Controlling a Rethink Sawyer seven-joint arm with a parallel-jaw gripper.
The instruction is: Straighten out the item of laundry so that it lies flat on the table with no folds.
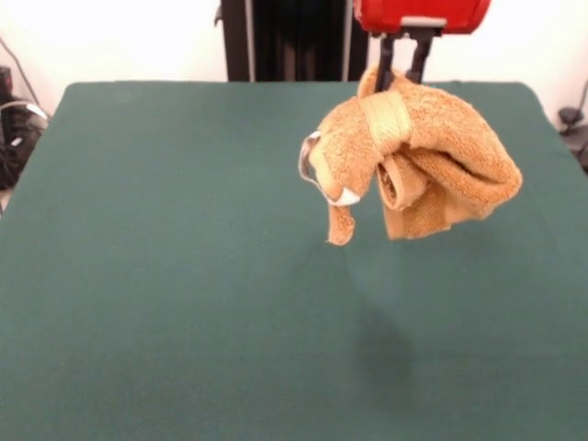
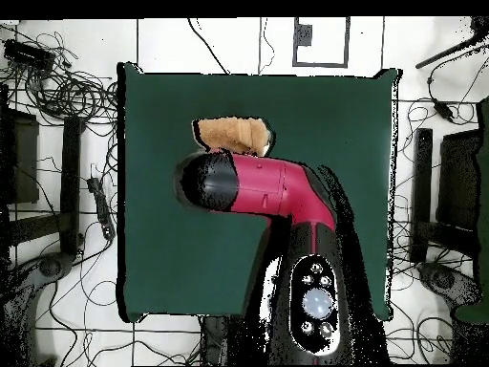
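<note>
Here the orange-tan terry hand towel hangs in the air, bunched into a crumpled wad, clear of the dark green tabletop. The gripper comes down from the red arm housing at the top edge of the front view, and its two dark jaws are closed on the towel's upper edge, pinching the cloth between them. A paler woven band wraps across the upper middle of the bundle, and below it several folds droop down, one narrow corner hanging lowest on the picture's left side of the wad. A small white tag shows at the lower left of the bundle, beside a pale curved loop of edge. A faint dark shadow lies on the tabletop beneath the towel, toward the near side.

From the overhead view, the red and black arm reaches from the base at the bottom of the picture across the tabletop and covers most of the towel; only a tan strip of it shows past the arm's black end, in the half of the tabletop farther from the base. Cables lie on the floor around the tabletop on both sides
</note>
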